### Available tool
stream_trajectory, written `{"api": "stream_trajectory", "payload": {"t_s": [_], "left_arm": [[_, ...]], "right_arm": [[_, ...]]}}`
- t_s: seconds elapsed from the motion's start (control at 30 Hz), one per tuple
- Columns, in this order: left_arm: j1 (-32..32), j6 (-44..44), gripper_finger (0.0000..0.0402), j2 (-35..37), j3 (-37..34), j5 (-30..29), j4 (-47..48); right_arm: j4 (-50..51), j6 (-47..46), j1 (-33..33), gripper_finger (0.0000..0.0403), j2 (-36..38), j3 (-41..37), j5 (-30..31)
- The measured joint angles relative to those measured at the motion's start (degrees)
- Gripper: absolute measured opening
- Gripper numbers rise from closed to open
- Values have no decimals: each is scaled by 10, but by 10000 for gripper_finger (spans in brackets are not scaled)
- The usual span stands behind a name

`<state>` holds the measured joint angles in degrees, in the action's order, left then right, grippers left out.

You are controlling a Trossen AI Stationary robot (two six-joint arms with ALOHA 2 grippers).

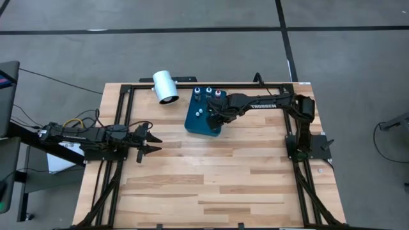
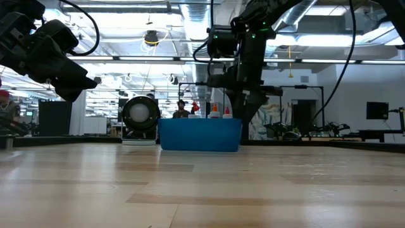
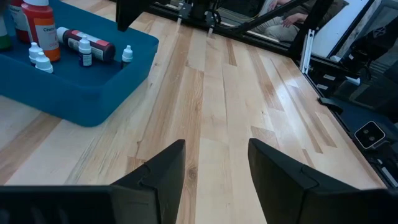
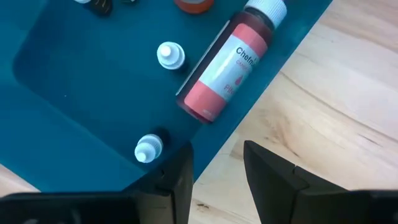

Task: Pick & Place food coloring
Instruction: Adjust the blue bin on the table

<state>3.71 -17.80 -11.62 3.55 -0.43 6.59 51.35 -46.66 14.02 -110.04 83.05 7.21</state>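
The left gripper [image 1: 152,142] hangs above bare wood at the near left part of the table [image 1: 211,185], well apart from the bottles; its two dark fingers [image 3: 163,171] stand apart with nothing between them.

Farther back sits a flat blue tray [image 1: 195,122] holding the food coloring. The right gripper [image 1: 213,117] is over the tray's right edge, its fingers [image 4: 177,176] parted with a gap and closed on nothing, straddling the tray's rim in the right wrist view. Just ahead of them a pink bottle [image 4: 225,67] lies on its side in the tray, pale label with red lettering, white cap pointing toward the tray's edge. Two tiny whitish dropper bottles [image 4: 170,55] stand near it, one of them close to the right fingers.

From the left wrist view, a dark red bottle [image 3: 87,41] lies on its side, small white-tipped droppers [image 3: 126,54] stand around it, and a taller orange-red bottle [image 3: 41,30] stands upright behind.

Left of the tray, at the table's far edge, a white cylinder [image 1: 165,86] lies on its side
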Motion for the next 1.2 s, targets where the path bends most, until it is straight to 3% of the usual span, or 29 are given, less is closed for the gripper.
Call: {"api": "stream_trajectory", "payload": {"t_s": [1.2], "left_arm": [[0,0,167,0,0,-1,0]], "right_arm": [[23,52,16,121,-19,-5,17]]}}
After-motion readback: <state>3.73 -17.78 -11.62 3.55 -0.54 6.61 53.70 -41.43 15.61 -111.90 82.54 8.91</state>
